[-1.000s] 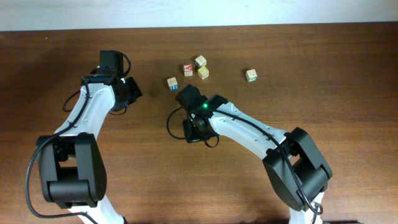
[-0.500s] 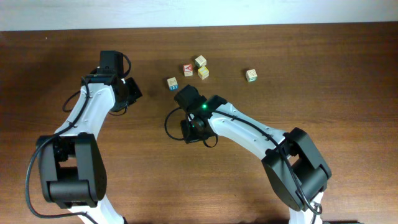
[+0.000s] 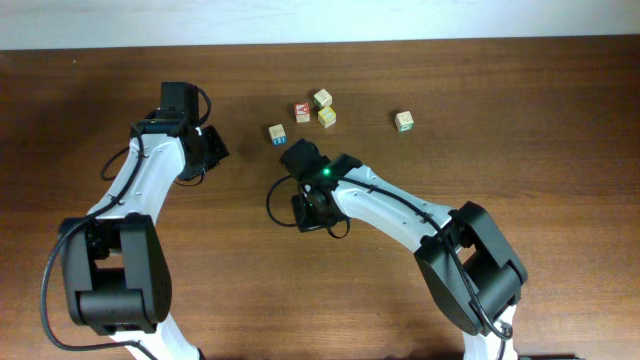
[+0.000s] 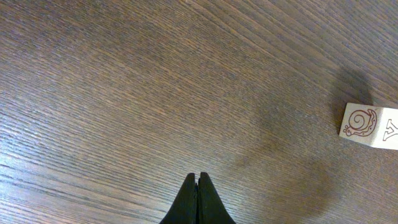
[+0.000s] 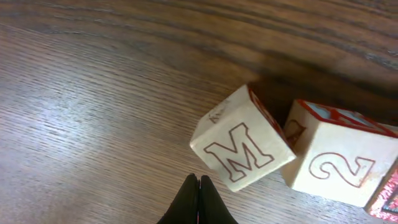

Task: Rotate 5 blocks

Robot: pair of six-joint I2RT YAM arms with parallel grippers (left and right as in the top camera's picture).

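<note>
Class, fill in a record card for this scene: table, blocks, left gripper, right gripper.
table: brown wood
blocks: five seen from above, three close together, two apart
left gripper: shut, empty; snail block at the edge of its view
right gripper: shut, empty; M block just ahead, beside a 2 block

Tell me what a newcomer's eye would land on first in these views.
Filling the right wrist view, a small pale-wood cube printed with a red-outlined M sits skewed just ahead of the shut right gripper, with a similar cube marked with a red 2 close beside it. From overhead, one lone pale cube with a green face stands apart from the rest on the dark wooden table, off to the right.
</note>
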